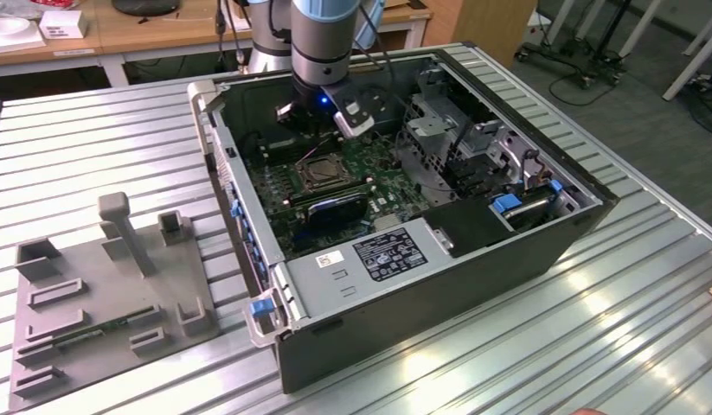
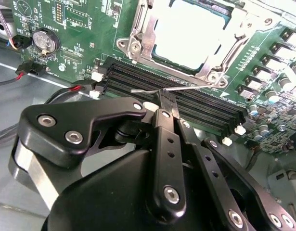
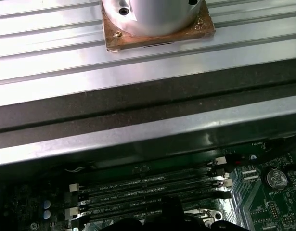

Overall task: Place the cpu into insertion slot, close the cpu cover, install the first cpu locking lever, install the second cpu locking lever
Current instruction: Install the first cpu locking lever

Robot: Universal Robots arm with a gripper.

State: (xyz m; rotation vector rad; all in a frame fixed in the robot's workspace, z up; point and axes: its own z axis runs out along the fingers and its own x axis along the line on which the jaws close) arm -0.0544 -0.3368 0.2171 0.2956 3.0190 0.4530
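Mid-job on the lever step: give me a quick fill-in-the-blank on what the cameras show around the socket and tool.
1. In the second wrist view, the cpu cover lies ____ over the cpu.
2. The tool is ____ at the thin locking lever.
3. Beneath that lever run long memory slots, coloured ____.
4. In the exterior view, the grey fixture plate lies to the exterior view's ____ of the computer case.
Missing words: closed; shut; black; left.
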